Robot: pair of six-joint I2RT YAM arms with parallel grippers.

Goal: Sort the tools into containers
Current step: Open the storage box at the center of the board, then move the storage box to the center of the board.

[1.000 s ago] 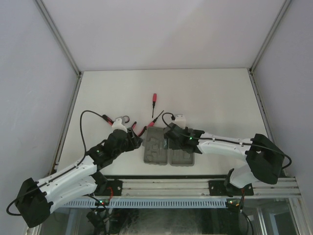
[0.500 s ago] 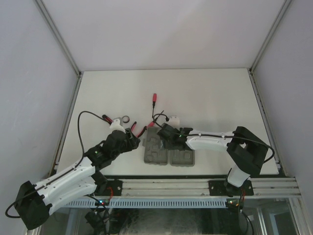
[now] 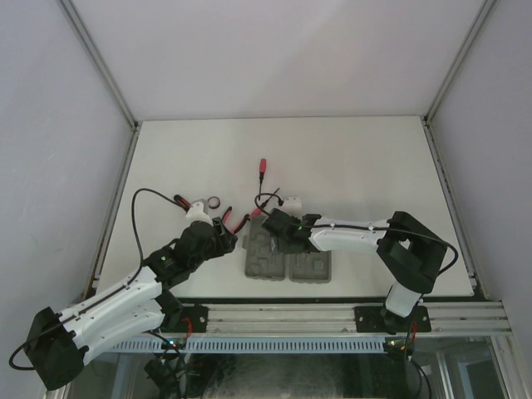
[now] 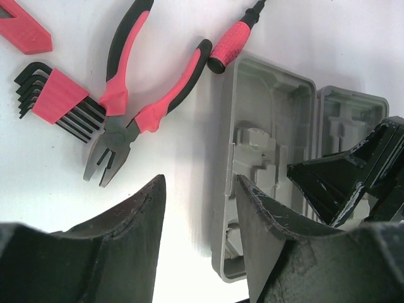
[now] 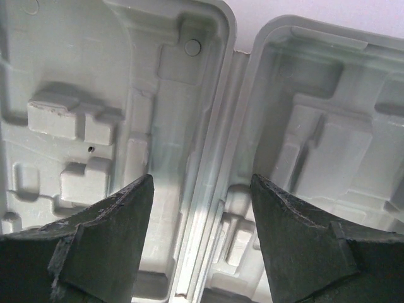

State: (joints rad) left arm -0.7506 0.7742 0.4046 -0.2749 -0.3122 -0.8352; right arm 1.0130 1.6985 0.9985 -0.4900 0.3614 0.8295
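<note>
Two grey moulded trays lie side by side, the left tray [image 3: 262, 256] and the right tray [image 3: 311, 266]. My right gripper [image 3: 276, 230] is open and empty, low over the seam between them [image 5: 202, 183]; both trays' recesses [image 5: 95, 95] [image 5: 328, 126] show no tools. My left gripper [image 3: 226, 238] is open and empty just left of the left tray [image 4: 265, 151]. Red-and-black pliers [image 4: 136, 117] lie ahead of it, with a red-handled screwdriver [image 4: 230, 47] at the tray's far corner. Another screwdriver [image 3: 261, 168] lies farther back. A small dark ring [image 3: 214, 202] lies left of centre.
A red holder of black hex keys [image 4: 53, 98] lies left of the pliers, and a red piece [image 4: 25, 28] beyond it. The right gripper's black body [image 4: 353, 177] shows over the right tray in the left wrist view. White walls enclose the table.
My right gripper has moved lower over the seam between the trays, and its arm has folded in. The left arm has barely moved.
</note>
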